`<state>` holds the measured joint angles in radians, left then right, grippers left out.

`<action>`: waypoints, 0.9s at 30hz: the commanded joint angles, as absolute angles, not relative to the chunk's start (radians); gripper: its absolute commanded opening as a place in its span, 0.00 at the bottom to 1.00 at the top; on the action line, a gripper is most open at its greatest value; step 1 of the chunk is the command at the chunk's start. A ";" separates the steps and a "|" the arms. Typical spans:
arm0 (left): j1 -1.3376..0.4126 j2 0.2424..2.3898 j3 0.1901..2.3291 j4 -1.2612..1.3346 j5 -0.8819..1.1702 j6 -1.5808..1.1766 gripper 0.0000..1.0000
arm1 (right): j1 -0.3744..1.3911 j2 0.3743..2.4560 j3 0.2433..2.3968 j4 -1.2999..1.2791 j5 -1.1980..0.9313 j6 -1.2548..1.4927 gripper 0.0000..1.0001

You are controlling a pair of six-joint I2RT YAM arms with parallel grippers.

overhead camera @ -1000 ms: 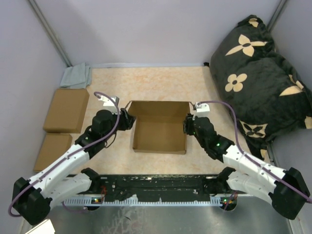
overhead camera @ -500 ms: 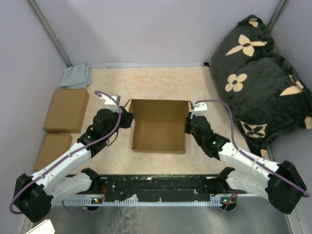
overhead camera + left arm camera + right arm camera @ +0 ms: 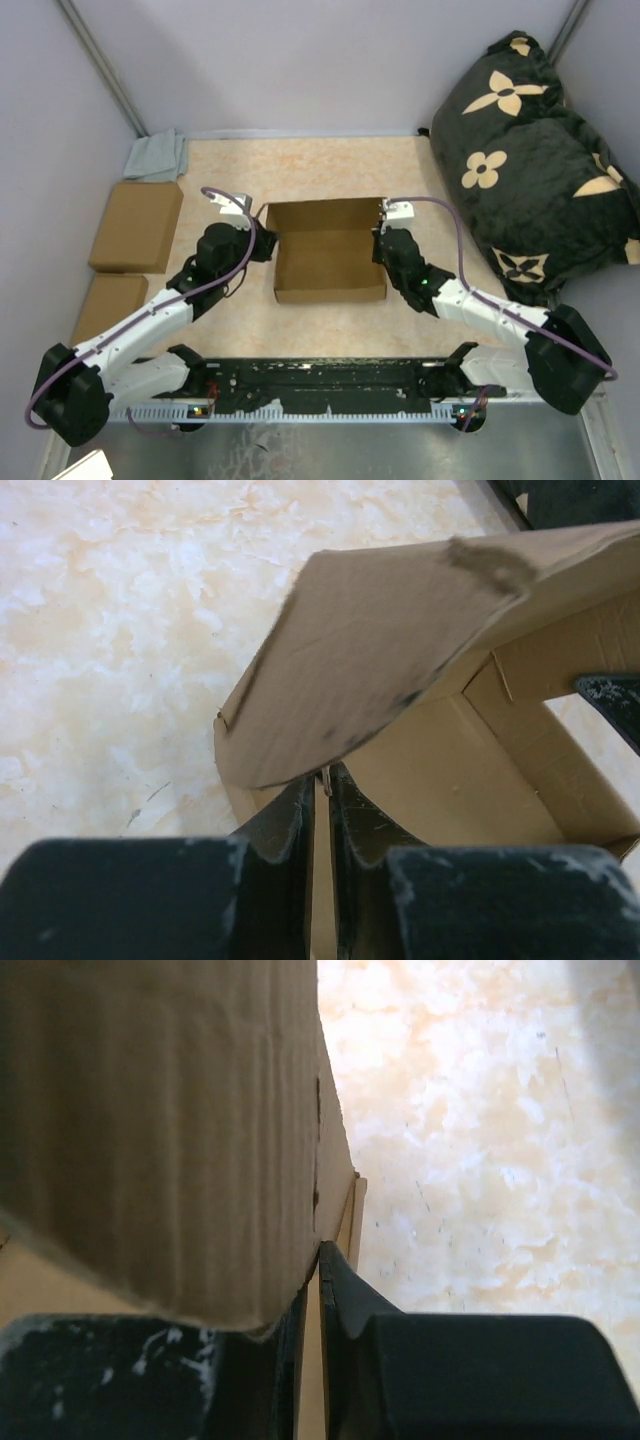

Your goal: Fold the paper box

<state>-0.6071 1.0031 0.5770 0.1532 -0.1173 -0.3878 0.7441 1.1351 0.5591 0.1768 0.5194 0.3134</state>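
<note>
The paper box (image 3: 330,262) is a brown cardboard mailer standing open in the middle of the table, its lid flap raised at the far side. My left gripper (image 3: 266,243) is shut on the box's left wall, and in the left wrist view (image 3: 322,780) its fingers pinch the wall edge under the curved lid flap (image 3: 370,650). My right gripper (image 3: 379,247) is shut on the box's right wall; in the right wrist view (image 3: 318,1260) the wall edge sits between the fingers, with the corrugated flap (image 3: 160,1130) close over the left finger.
Two ready-made brown boxes (image 3: 137,225) (image 3: 106,305) lie at the left, with a grey cloth (image 3: 158,155) behind them. A black flowered cushion (image 3: 530,150) fills the right side. Grey walls enclose the far and side edges.
Both grippers have moved inward and slightly away from me along the box's sides. The lid flap has tipped further up and over the box, so the box looks shorter from above.
</note>
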 commanded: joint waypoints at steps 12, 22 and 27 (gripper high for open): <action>-0.622 1.045 0.678 0.298 -0.127 -0.286 0.13 | 0.752 1.262 0.662 0.616 0.614 0.081 0.10; -0.632 1.094 0.630 0.311 -0.159 -0.276 0.16 | 0.752 1.254 0.567 0.536 0.627 0.167 0.33; -0.641 1.062 0.598 0.239 -0.166 -0.293 0.26 | 0.752 1.095 0.539 0.234 0.526 0.289 0.58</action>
<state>-0.6289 1.0958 0.6224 0.2565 -0.1642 -0.2749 0.7441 1.2411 0.5415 0.4133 0.5903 0.1696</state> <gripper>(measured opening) 0.229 0.522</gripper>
